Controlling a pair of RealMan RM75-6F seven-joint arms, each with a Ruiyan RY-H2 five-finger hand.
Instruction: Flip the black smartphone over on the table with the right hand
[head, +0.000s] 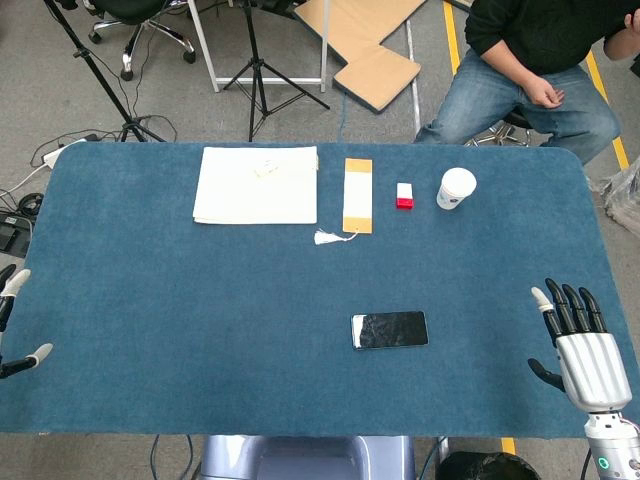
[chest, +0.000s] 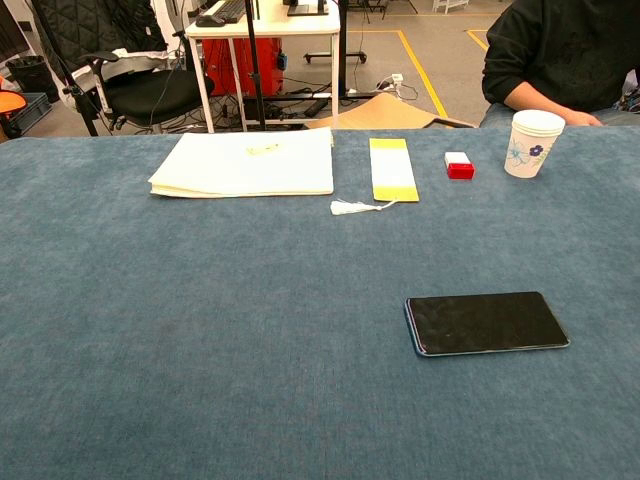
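Observation:
The black smartphone lies flat on the blue table, near the front and a little right of centre, its dark glossy side up. My right hand hovers at the table's front right edge, well to the right of the phone, fingers straight and apart, holding nothing. Only the fingertips of my left hand show at the far left edge, spread and empty. Neither hand appears in the chest view.
Along the back of the table lie a white paper pad, a yellow bookmark with a tassel, a small red and white box and a paper cup. A seated person is behind the far right edge.

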